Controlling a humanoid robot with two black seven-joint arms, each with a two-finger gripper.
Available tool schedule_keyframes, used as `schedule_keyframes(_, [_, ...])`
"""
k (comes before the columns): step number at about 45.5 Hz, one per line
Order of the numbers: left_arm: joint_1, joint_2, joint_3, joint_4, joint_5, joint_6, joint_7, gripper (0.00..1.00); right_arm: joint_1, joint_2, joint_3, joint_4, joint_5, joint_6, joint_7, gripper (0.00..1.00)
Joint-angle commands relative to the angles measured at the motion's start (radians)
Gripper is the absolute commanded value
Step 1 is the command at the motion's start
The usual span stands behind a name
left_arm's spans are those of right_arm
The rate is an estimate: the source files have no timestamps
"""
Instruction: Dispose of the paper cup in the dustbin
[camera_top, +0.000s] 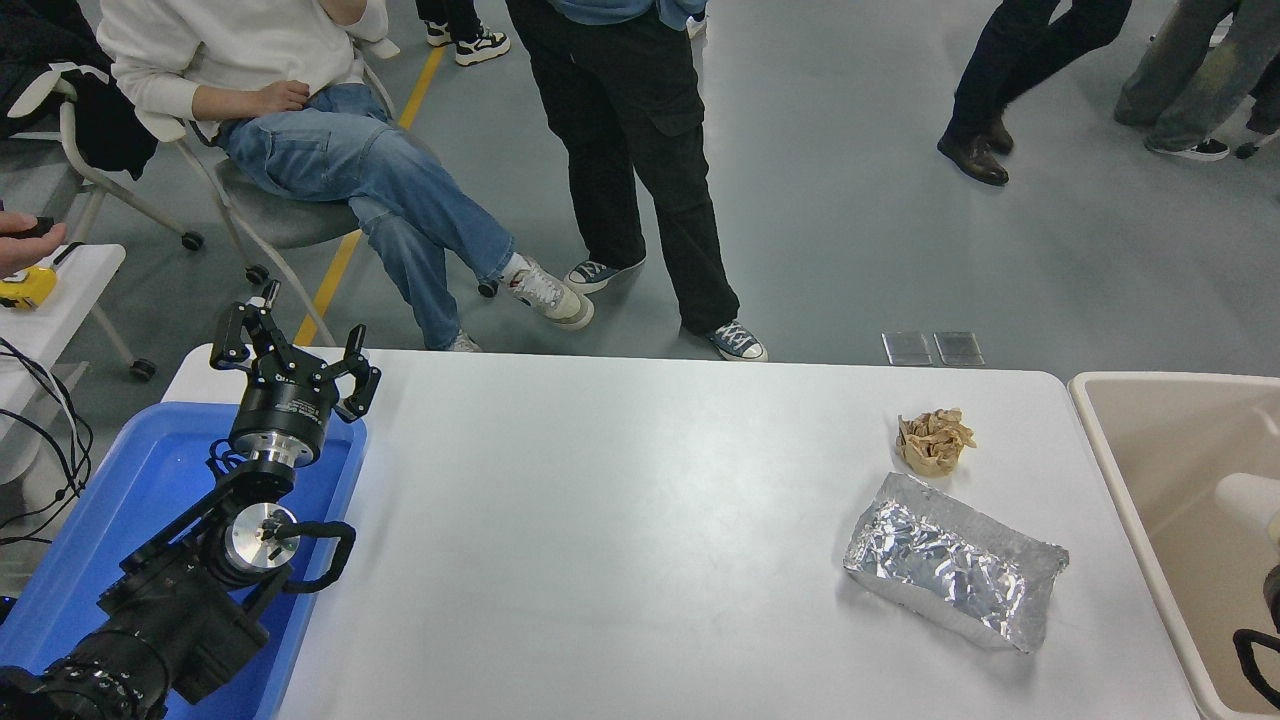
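One paper cup (1247, 497) sits w/in the dustbin (1120, 470) at the frame's right edge, above a sliver of the right end effector (1262, 645); its grip state can't be told. Left end effector (292, 352) parked over blue tray (110, 500), fingers spread. Foil pack (955, 573) and brown wad (933, 440) on desk (620, 520).

grey floor (900, 200), yellow line (345, 260), wheeled chair (265, 225).

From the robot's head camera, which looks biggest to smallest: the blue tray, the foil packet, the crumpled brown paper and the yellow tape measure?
1. Blue tray, partly hidden by the left arm.
2. Foil packet.
3. Crumpled brown paper.
4. Yellow tape measure, though it lies farther off and is cut by the picture's edge, so this last place is unsure.
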Motion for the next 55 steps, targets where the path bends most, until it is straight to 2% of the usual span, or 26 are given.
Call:
schedule_keyframes(1, [0.0, 0.001, 0.0, 0.0, 0.0, 0.0, 0.0, 1.0, 0.001, 0.0, 0.004, 0.0, 0.005, 0.001, -0.001, 0.61])
schedule_keyframes(3, [0.0, 0.0, 0.0, 0.0, 0.0, 0.0, 0.0, 1.0, 0.001, 0.0, 0.004, 0.002, 0.005, 0.003, -0.001, 0.63])
schedule_keyframes(10, [0.0, 0.0, 0.0, 0.0, 0.0, 0.0, 0.0, 1.0, 0.002, 0.004, 0.004, 0.0, 0.006, -0.002, -0.001, 0.8])
schedule_keyframes(11, [0.0, 0.001, 0.0, 0.0, 0.0, 0.0, 0.0, 1.0, 0.002, 0.004, 0.004, 0.0, 0.005, -0.002, 0.0, 0.83])
schedule_keyframes(13, [0.0, 0.0, 0.0, 0.0, 0.0, 0.0, 0.0, 1.0, 0.004, 0.004, 0.002, -0.001, 0.005, -0.002, 0.0, 0.99])
schedule_keyframes(14, [0.0, 0.0, 0.0, 0.0, 0.0, 0.0, 0.0, 1.0, 0.005, 0.004, 0.002, -0.001, 0.005, -0.002, 0.0, 1.0])
schedule_keyframes(38, [0.0, 0.0, 0.0, 0.0, 0.0, 0.0, 0.0, 1.0, 0.079, 0.018, -0.027, 0.002, -0.02, 0.017, 0.006, 1.0])
schedule_keyframes(49, [0.0, 0.0, 0.0, 0.0, 0.0, 0.0, 0.0, 1.0, 0.109, 0.011, 0.005, 0.008, 0.005, 0.222, 0.006, 1.0])
schedule_keyframes(55, [0.0, 0.0, 0.0, 0.0, 0.0, 0.0, 0.0, 1.0, 0.16, -0.002, 0.007, 0.117, 0.005, 0.242, 0.006, 1.0])
